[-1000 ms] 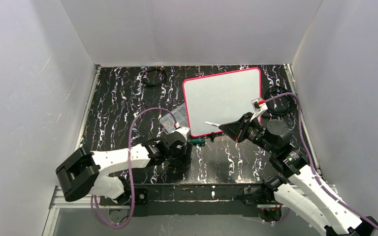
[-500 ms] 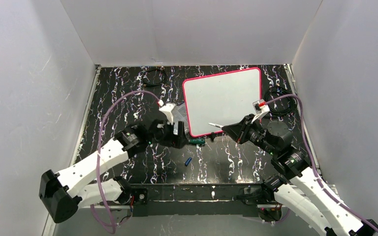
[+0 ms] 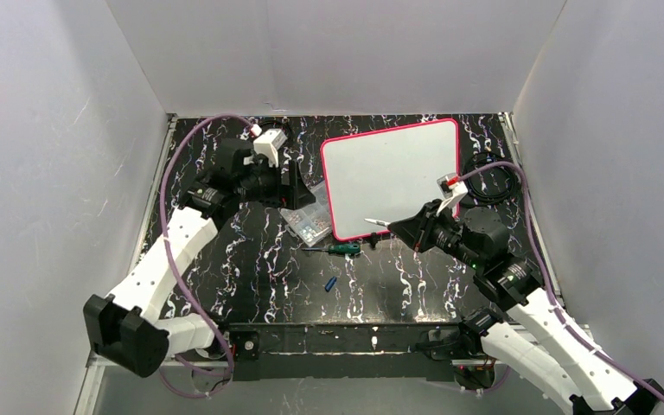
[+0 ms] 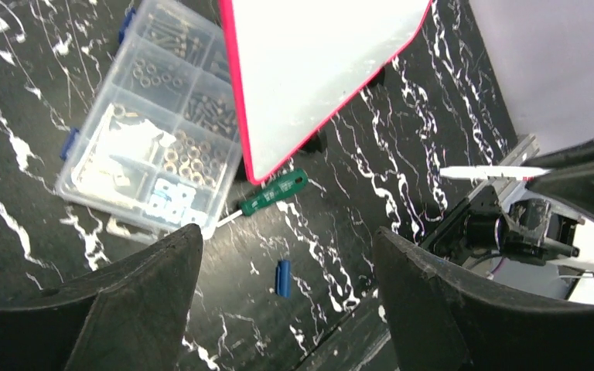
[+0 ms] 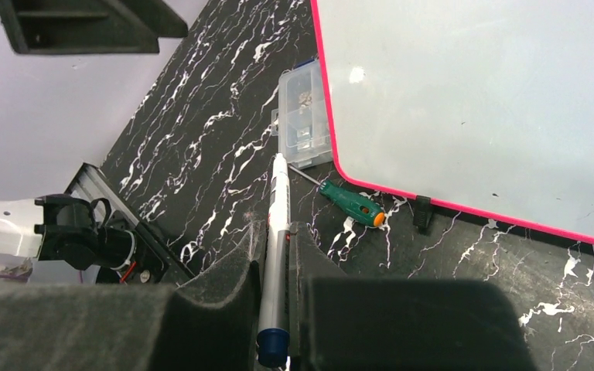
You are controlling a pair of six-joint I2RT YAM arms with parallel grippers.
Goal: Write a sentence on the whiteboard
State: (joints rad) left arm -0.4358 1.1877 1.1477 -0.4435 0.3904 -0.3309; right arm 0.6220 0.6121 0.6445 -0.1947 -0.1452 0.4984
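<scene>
The whiteboard [image 3: 389, 177] stands propped at a tilt at the back right, white with a pink-red rim. Its surface is blank and no sentence shows on it. It also shows in the left wrist view [image 4: 317, 62] and the right wrist view [image 5: 479, 100]. My right gripper [image 3: 408, 229] is shut on a white marker [image 5: 276, 232] with a blue rear end. The uncapped tip [image 3: 373, 222] hovers over the board's near edge. My left gripper [image 3: 296, 186] is open and empty, raised high left of the board. A blue marker cap [image 3: 330, 284] lies on the table, also in the left wrist view [image 4: 282, 278].
A clear compartment box [image 3: 305, 216] of small parts sits against the board's left near corner. A green screwdriver [image 3: 339, 248] lies just in front of it. Black cables lie at the back [image 3: 270, 137] and right of the board [image 3: 493, 183]. White walls enclose the table.
My left arm has risen from the table's front middle and swung back and left, open. The blue cap now lies on the table. The right gripper with the marker has barely moved.
</scene>
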